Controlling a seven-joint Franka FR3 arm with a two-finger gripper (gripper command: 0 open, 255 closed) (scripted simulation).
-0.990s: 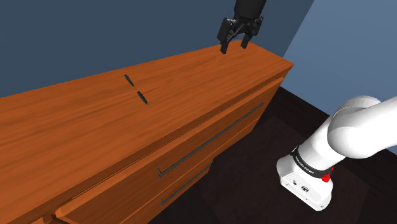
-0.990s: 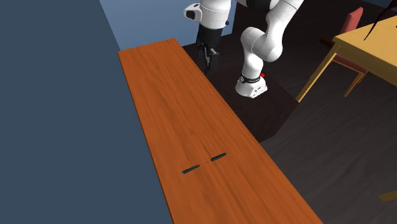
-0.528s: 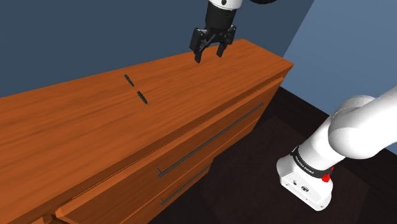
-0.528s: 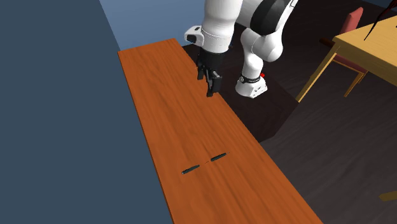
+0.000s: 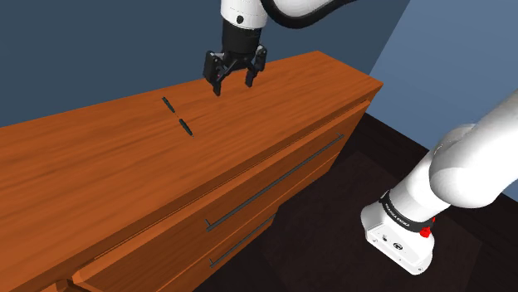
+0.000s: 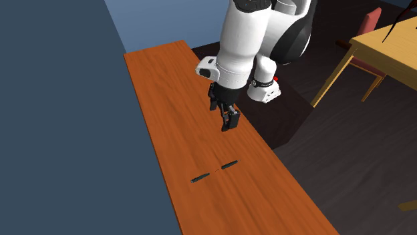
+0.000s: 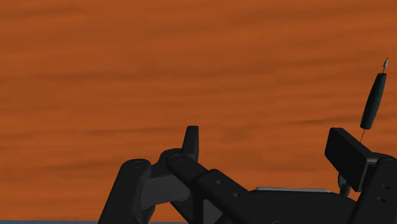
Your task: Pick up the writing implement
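Where the orange-brown wooden top of a long dresser (image 5: 100, 166) runs beside a dark blue wall (image 5: 83, 50), one slim pen lies flat on the wood. Its two dark end parts rest in one line, joined by a thin wood-coloured middle, roughly midway between the wall and the front edge. The back part (image 5: 167, 104) lies closer to the wall. The front part (image 5: 185, 127) lies closer to the drawers. Each looks like a thin black stick.

In the wrist view part of the pen (image 7: 373, 100) shows a dark barrel with a small pale metal point at one end and a hair-thin line at the other. It is one of the pen's two end parts.

The black gripper (image 5: 232, 85) hangs above the dresser top, pointing down, its two fingers spread apart with nothing between them. It is near the pen but not touching it.

In the second exterior view the gripper (image 6: 230, 123) is over the front half of the top. The front part of the pen (image 6: 229, 164) is closer to it than the back part (image 6: 200, 177). Plain wood grain lies between gripper and pen.

Below the top, the drawer fronts carry long dark bar handles (image 5: 274, 180). The white arm (image 5: 465, 166) arches over from its base (image 5: 398, 232), which stands on a dark floor (image 6: 347, 153). A yellow wooden table (image 6: 387, 47) and a red chair (image 6: 369, 23) stand well apart from the dresser.
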